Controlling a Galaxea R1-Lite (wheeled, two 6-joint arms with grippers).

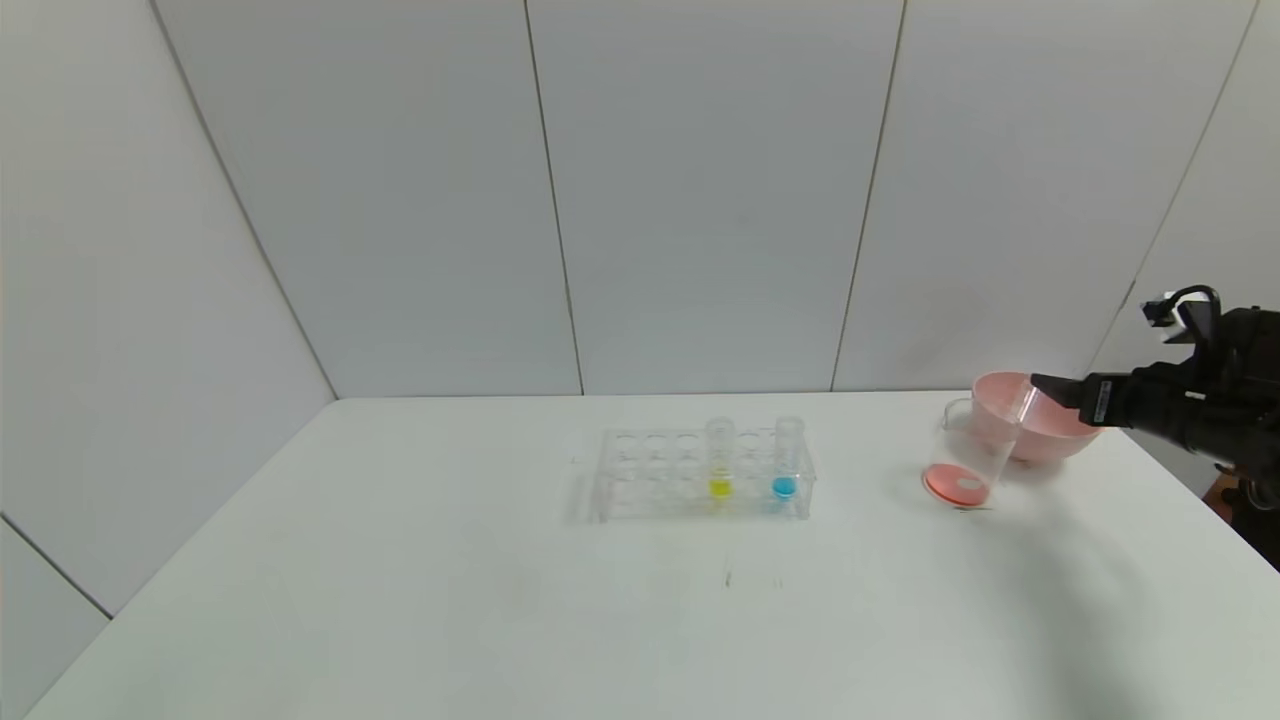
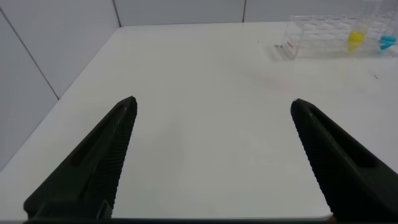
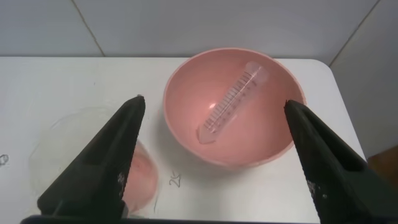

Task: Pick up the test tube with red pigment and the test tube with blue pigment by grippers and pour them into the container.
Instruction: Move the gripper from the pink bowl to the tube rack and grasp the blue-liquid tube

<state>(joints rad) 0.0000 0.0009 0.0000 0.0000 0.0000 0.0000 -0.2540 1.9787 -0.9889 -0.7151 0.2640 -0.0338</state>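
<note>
Jaws stand spread on both grippers: my right gripper [image 3: 214,162] hovers over the bowl [image 3: 186,134], holding nothing, an emptied tube [image 3: 231,104] lying inside. Beaker [image 1: 968,455] beside the bowl holds red. Blue tube [image 1: 787,460] waits in the rack [image 1: 640,478], well left of the bowl; I fear clipping the beaker when swinging across. Left gripper [image 2: 211,155] idles well short of the rack.

Head view: high, facing forward and down over the whole white surface [image 1: 400,600] to the wall panels behind; distant.

Left wrist view: low, near the surface's left edge, looking across between the left pincer [image 2: 211,162] fingers toward the tube rack [image 2: 336,40]; rack also shows mid-surface in head view [image 1: 700,475].

Right wrist view: close, steeply down past the right pincer [image 3: 214,162] onto the pink bowl [image 3: 186,93] and beaker [image 3: 56,137] near the far right corner; both shared with head view.
</note>
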